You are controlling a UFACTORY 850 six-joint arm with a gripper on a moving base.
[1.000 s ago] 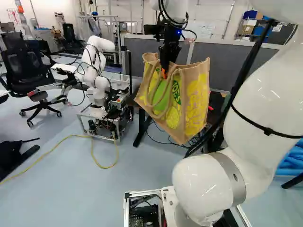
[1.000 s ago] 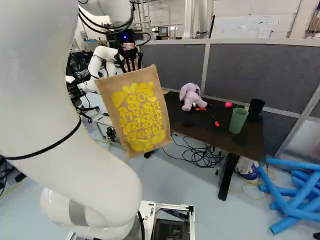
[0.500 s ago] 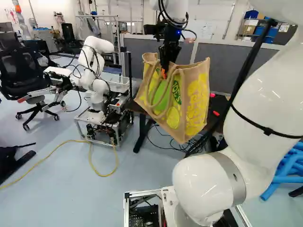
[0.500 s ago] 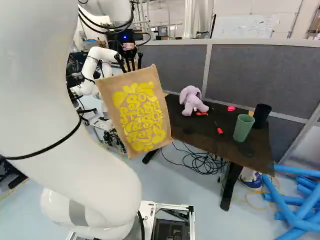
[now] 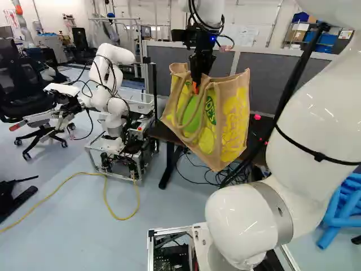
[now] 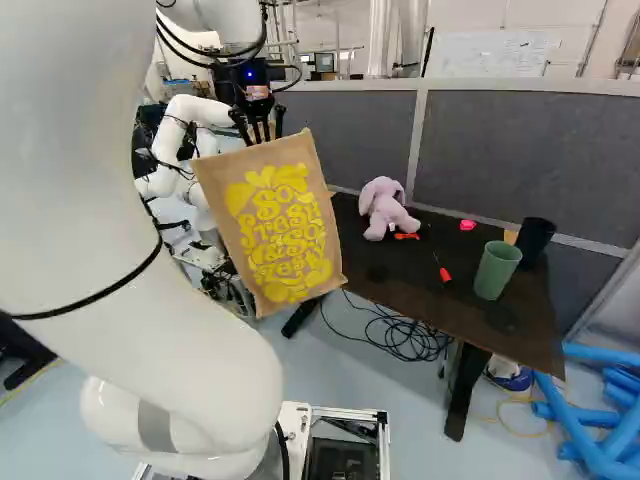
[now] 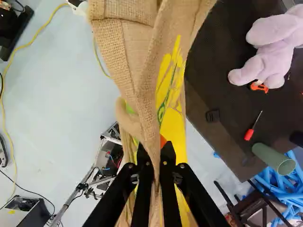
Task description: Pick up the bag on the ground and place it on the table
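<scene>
High in the left base view, my gripper [image 5: 196,84] is shut on the top of the tan bag [image 5: 232,116] with yellow print and rope-like handles. The bag hangs tilted in the air; its broad side faces the right base view. In the wrist view the gripper [image 7: 156,158] pinches a fold of the burlap between both fingers. The dark table [image 6: 425,290] stands beyond and beside the bag, to its right in the right base view. In the wrist view one long edge of the bag hangs close along the table's edge.
On the table are a purple plush toy [image 6: 384,208], a green cup [image 6: 497,269], a black cup [image 6: 533,240] and a red screwdriver [image 6: 444,273]. Another robot [image 5: 113,101] stands left of the table. Blue tubes [image 6: 590,430] and black cables [image 6: 400,335] lie on the floor; a grey partition rises behind.
The base has moved: the table and its items have shifted right and nearer in the right base view. The bag has stayed in the gripper, and the arm holds its pose.
</scene>
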